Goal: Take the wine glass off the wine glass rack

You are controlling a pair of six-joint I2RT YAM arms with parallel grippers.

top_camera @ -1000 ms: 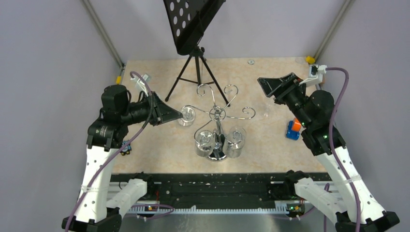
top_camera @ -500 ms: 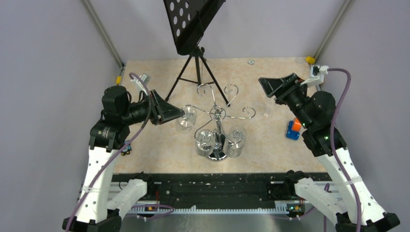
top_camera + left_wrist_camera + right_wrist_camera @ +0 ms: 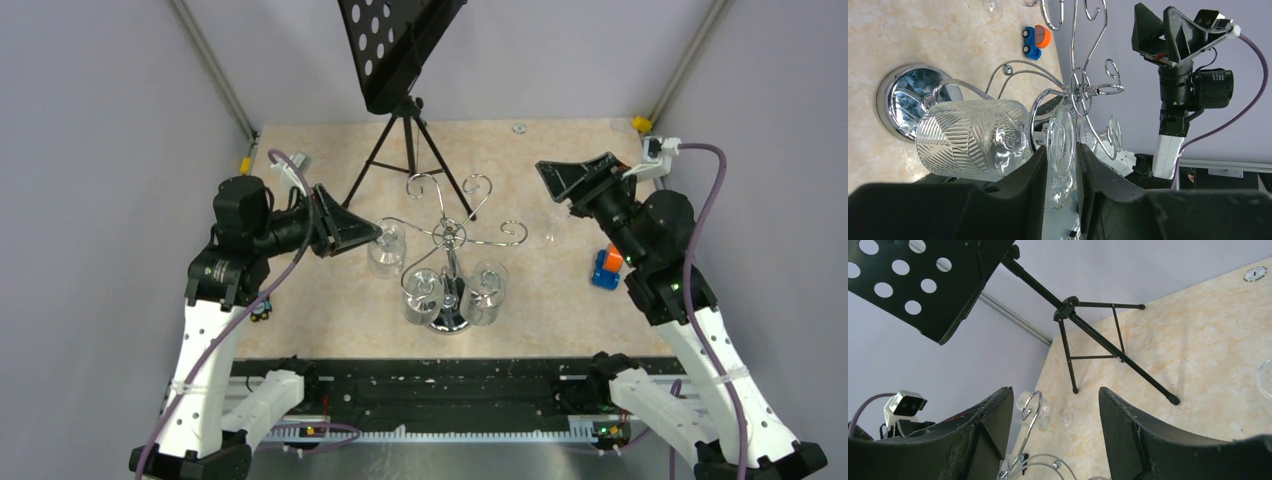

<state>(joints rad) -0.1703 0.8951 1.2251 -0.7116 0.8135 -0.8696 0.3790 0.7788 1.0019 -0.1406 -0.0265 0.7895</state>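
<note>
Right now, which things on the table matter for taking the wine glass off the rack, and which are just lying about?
For the job: wine glass rack; wine glass by its left scroll arm; left gripper, straddling that glass's foot.
Lying about: black music stand; orange and blue toy car; round token at the far edge.

The chrome wire rack [image 3: 447, 236] is standing upright on its round mirrored base at the centre of the frame, curled arms spreading from the post. A clear, cut-pattern wine glass [image 3: 385, 247] is sitting bowl-down just under its left arm's tip.
</note>
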